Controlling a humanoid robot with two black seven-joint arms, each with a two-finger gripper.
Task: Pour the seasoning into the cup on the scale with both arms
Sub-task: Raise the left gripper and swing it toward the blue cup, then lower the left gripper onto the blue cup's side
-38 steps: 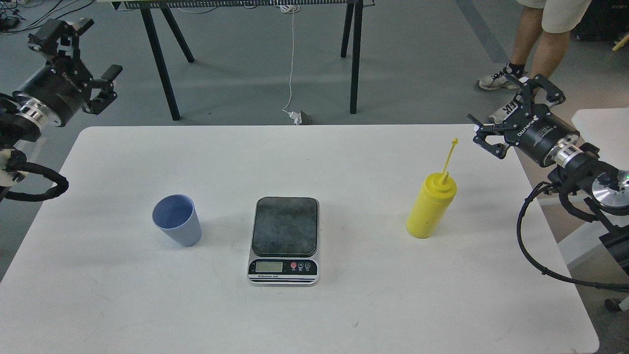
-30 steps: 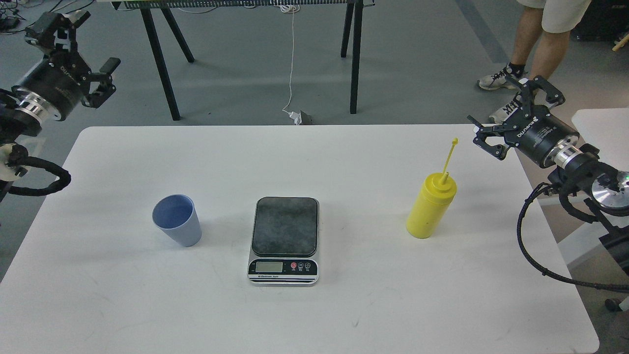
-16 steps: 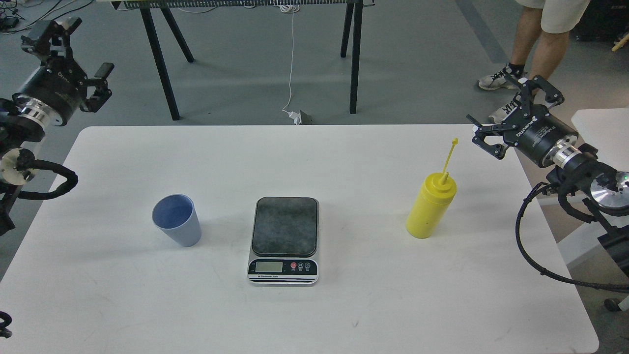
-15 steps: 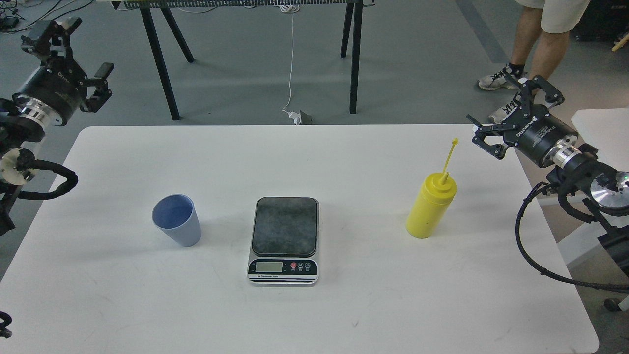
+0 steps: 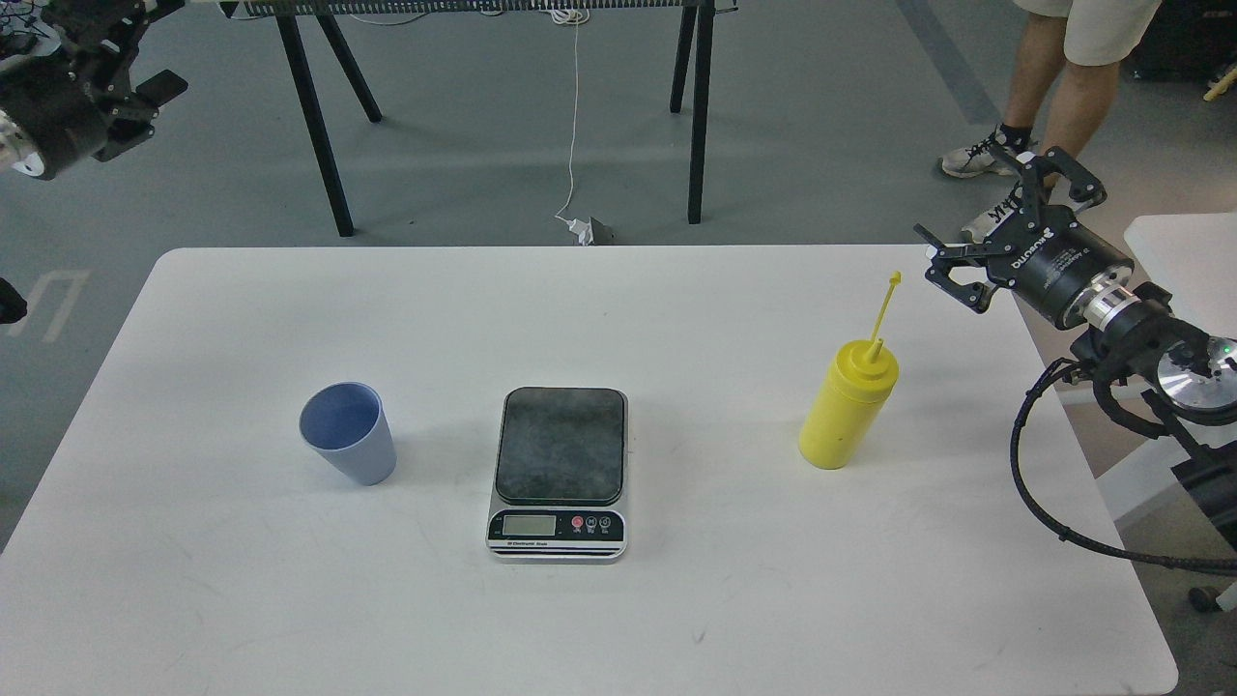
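Observation:
The light-blue cup (image 5: 348, 432) stands upright on the white table (image 5: 676, 619), left of the scale. The scale (image 5: 560, 469) lies in the middle, its dark plate bare and its display facing me. The yellow seasoning bottle (image 5: 848, 406) stands upright right of the scale, its cap strap sticking up. My left gripper (image 5: 145, 43) is open and empty in the top left corner, high over the floor, far from the cup and partly cut off by the frame. My right gripper (image 5: 986, 217) is open and empty, up and to the right of the bottle, above the table's far right corner.
Black trestle legs (image 5: 319, 126) stand behind the table. A white cable with a plug (image 5: 585, 230) lies on the floor. A person's legs (image 5: 1053, 87) are at the back right. A second white table (image 5: 1184, 251) sits at the right edge.

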